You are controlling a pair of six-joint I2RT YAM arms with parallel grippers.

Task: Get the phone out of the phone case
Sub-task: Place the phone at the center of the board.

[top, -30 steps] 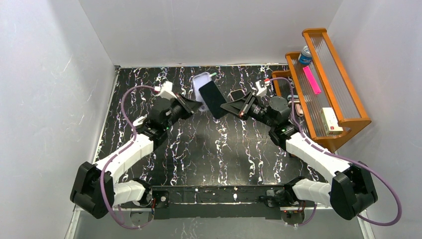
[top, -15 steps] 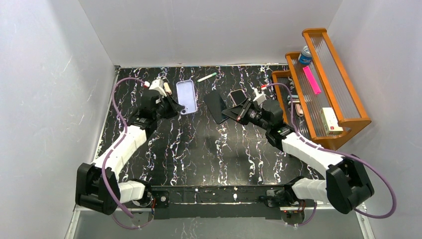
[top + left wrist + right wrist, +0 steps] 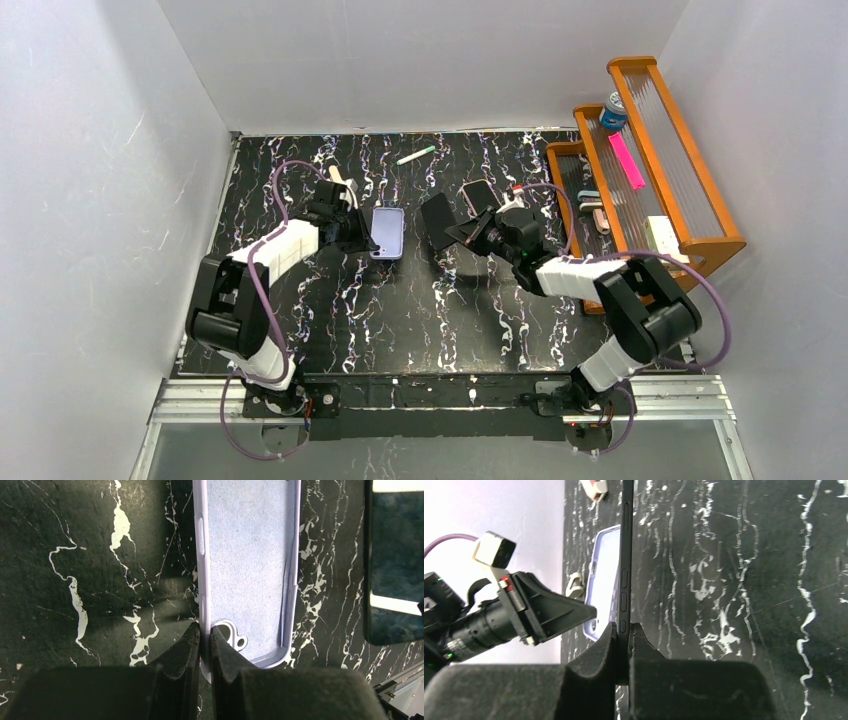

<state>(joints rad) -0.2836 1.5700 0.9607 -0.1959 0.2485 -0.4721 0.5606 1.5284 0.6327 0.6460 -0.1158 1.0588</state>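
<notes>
The left gripper (image 3: 205,630) has its jaws drawn almost together on the thin side wall of the case (image 3: 250,555). It grips close to the corner with the camera cut-out, one finger inside the shell and one outside. The case is held a little above the table (image 3: 75,555), open side up, and its pale lilac lining shows from wall to wall.

The right gripper (image 3: 624,630) is pinched on the phone (image 3: 626,555), with its jaws narrow and pressed against the two flat faces near one end. From that wrist the black phone is seen edge-on, its side buttons facing the camera. I cannot tell whether its far end touches the table.

From above, the phone sits tilted just to the right of the case and apart from it, with a strip of marbled black table between them. Both lie between the two grippers, which reach in from opposite sides. From the left wrist, the phone's glossy face shows at the right edge, beside the case.

Farther back, a green pen (image 3: 415,155) lies near the far edge of the table. A wooden rack (image 3: 700,215) stands along the right side.
</notes>
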